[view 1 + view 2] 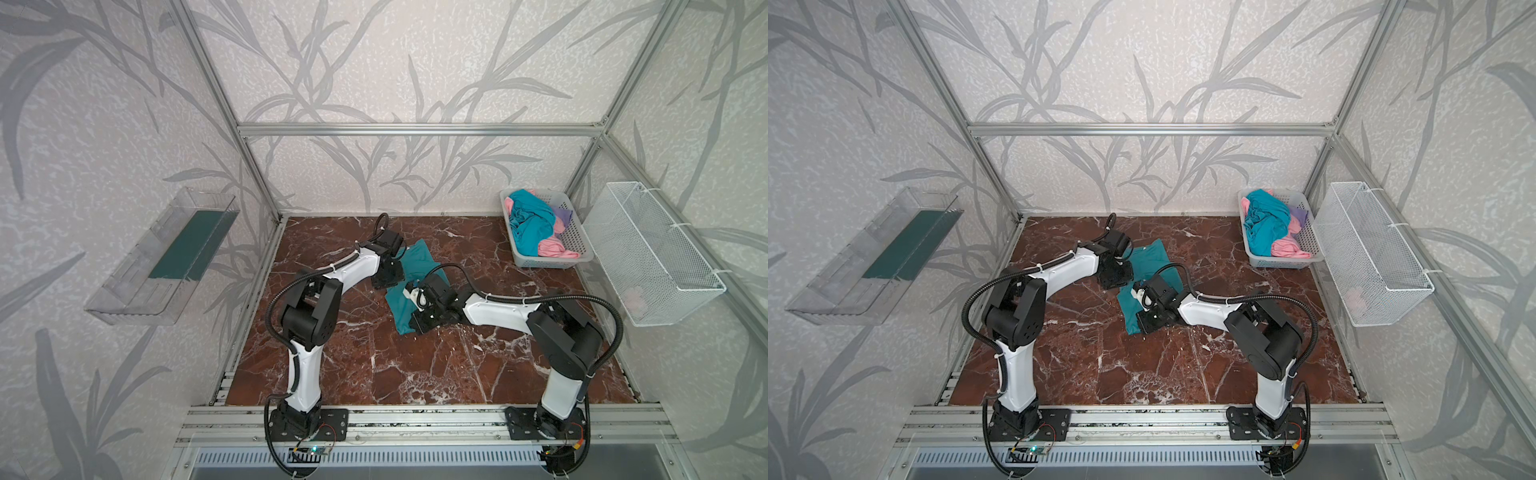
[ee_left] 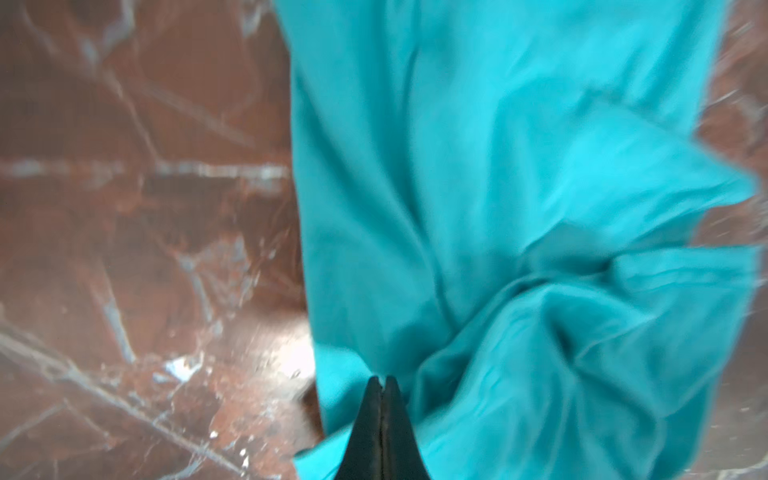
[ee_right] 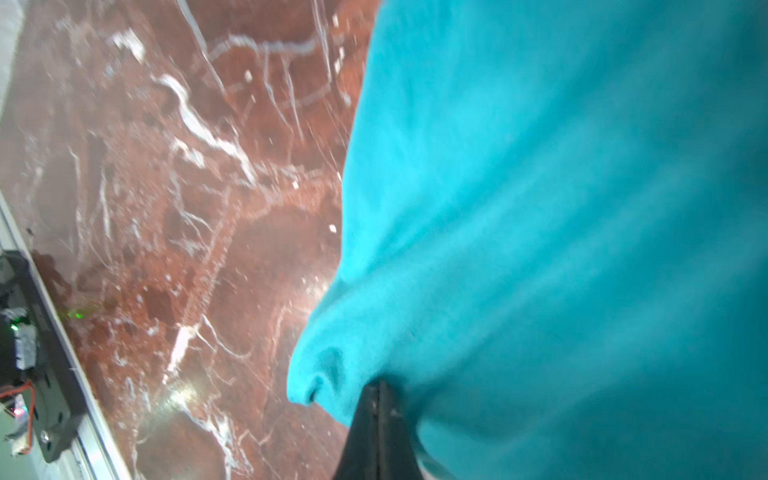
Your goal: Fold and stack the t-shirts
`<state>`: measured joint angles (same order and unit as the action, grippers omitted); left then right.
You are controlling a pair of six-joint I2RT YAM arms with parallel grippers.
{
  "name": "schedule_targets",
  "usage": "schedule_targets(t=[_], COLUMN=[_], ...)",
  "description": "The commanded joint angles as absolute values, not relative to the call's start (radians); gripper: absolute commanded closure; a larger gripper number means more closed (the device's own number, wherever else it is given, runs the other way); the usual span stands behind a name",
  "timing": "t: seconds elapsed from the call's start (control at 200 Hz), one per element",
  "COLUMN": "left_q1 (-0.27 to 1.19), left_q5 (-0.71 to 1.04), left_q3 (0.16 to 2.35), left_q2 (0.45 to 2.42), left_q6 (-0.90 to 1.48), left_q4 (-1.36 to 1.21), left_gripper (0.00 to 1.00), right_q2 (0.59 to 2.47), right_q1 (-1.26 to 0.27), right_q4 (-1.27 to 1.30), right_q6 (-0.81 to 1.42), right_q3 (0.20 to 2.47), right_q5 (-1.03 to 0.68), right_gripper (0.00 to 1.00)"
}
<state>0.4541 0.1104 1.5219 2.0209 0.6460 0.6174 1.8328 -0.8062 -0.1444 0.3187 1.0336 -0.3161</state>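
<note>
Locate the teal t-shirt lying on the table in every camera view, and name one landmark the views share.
Top view: teal t-shirt at the centre of the red marble table.
Top view: same spot.
Left wrist: fills over half the picture.
Right wrist: likewise.
Shared landmark: the marble table.

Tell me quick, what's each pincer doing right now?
Left pincer: shut on the teal t-shirt.
Right pincer: shut on that same teal t-shirt.

A teal shirt (image 1: 419, 259) lies mid-table (image 1: 415, 365), rumpled, partly folded into a long strip running diagonally. Crumpled together in the basket (image 1: 540, 262) at the far right: a second teal shirt (image 1: 532, 226), a pink shirt (image 1: 555, 249), a lilac shirt (image 1: 563, 215).
</note>
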Motion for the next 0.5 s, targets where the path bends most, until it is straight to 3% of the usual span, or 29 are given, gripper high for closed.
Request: schedule_targets(t=[0.0,0.095,0.2,0.255,0.495], left_q1=[0.444,0.442,0.442,0.442,0.445], left_q5=[0.116,0.121,0.113,0.1,0.144], left_q3=[1.592,1.619,1.553,1.502,1.25], left_q2=[2.053,2.053,1.991,1.948,1.819], left_q6=[0.617,0.614,0.621,0.63,0.704], left_q4=[0.636,0.667,0.666,0.669,0.562], left_gripper=[1.0,1.0,0.7,0.61,0.51], right_q2=[1.845,1.844,1.846,1.855,1.876], right_q1=[-0.814,-0.813,-0.813,-0.813,-0.812], right_q4=[-0.175,-0.179,-0.169,-0.164,-0.155], right_q6=[0.304,0.307,0.314,0.319,0.334], right_q3=[1.006,1.004,1.019,1.03,1.038], right_q5=[-0.32,-0.312,-0.315,-0.326,-0.349], right_gripper=[0.96,0.96,0.96,0.96,0.96])
